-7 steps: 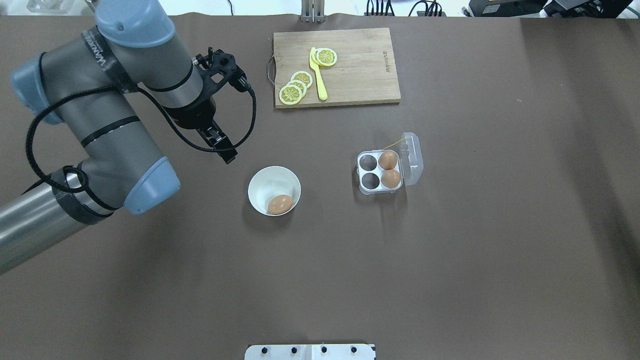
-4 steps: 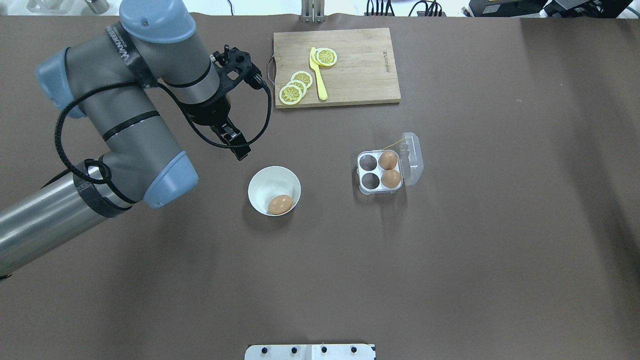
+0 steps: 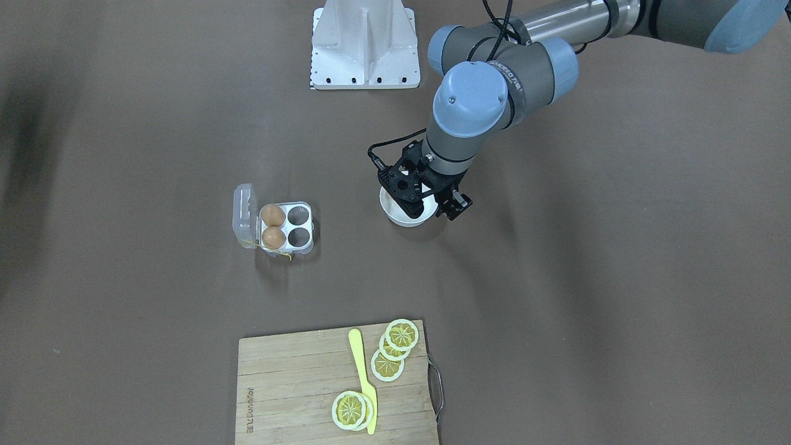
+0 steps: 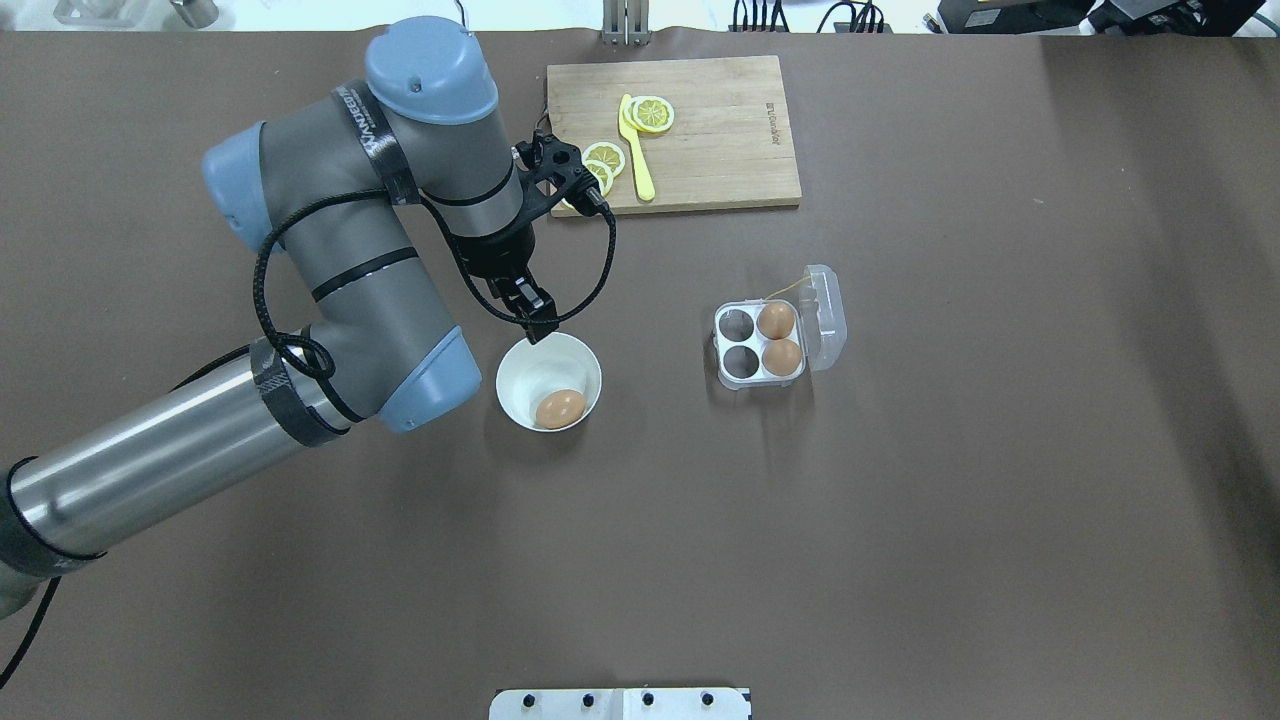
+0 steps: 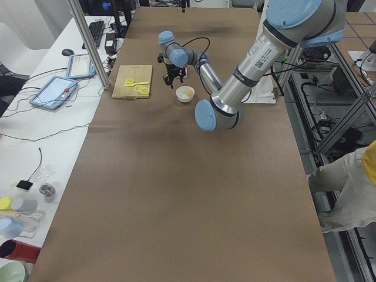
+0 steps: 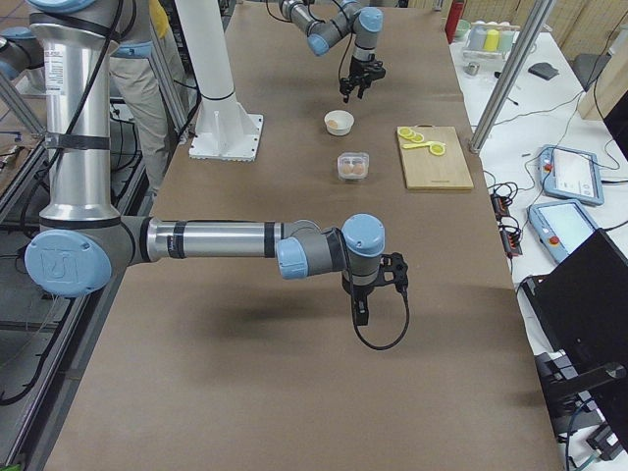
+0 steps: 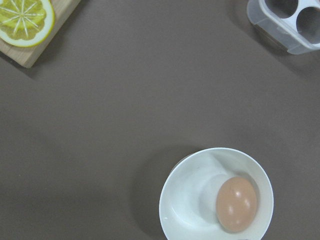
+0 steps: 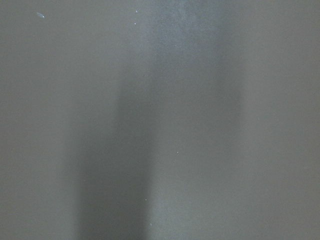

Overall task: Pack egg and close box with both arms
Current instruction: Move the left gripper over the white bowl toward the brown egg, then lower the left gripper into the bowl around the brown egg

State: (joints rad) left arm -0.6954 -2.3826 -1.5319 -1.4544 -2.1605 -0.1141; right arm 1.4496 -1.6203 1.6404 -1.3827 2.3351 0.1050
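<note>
The egg (image 4: 560, 408) is tan-brown and lies in a round white bowl (image 4: 503, 372); it also shows in the left wrist view (image 7: 236, 203). The box (image 4: 722, 344) is a clear four-cell carton with its lid (image 4: 826, 318) open to the right. Two brown eggs (image 4: 778, 338) fill its right cells and the left cells are empty. My left gripper (image 4: 528, 308) hangs open and empty above the bowl's far rim, pointing down. My right gripper (image 6: 360, 312) shows only in the exterior right view, over bare table far from the box; it is open.
A wooden cutting board (image 4: 720, 130) with lemon slices (image 4: 651, 113) and a yellow knife (image 4: 637, 160) lies at the far side, close behind the left wrist. A white mounting plate (image 4: 620, 703) sits at the near edge. Brown table surrounds the bowl and box.
My left arm has swung right, carrying the gripper from left of the bowl to above the bowl's far rim. Egg, bowl and box have not moved.
</note>
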